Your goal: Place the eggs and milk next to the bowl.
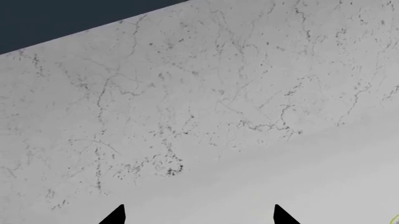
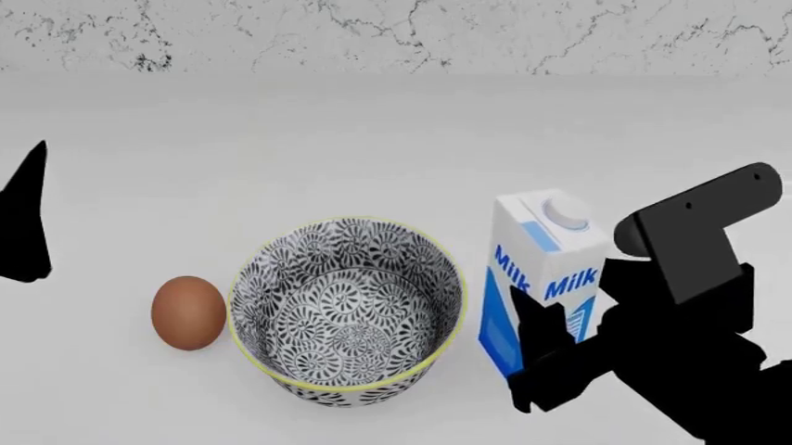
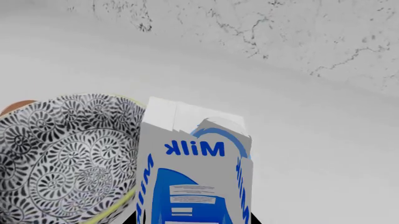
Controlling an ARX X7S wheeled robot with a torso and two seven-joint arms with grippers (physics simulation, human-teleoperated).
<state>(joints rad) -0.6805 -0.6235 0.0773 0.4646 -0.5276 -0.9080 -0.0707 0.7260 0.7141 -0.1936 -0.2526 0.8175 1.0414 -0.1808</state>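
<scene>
The bowl [image 2: 359,385], black-and-white floral with a yellow-green rim, stands on the counter in the head view. The reddish-brown egg [image 2: 188,312] lies just beside it on the left. The milk [image 2: 544,269] stands upright close on the bowl's right. My right gripper [image 2: 551,348] is shut on the carton's lower part. In the right wrist view the milk [image 3: 193,177] fills the gap between the jaws of the right gripper [image 3: 192,219], with the bowl [image 3: 62,154] beside it. My left gripper [image 1: 199,215] is open and empty, at the head view's left edge [image 2: 25,222]. The grey-brown egg is out of view.
The white counter [image 2: 371,148] runs back to a marbled wall [image 2: 396,37]. The left wrist view shows marbled surface [image 1: 206,102] with a dark area [image 1: 62,18] beyond its edge.
</scene>
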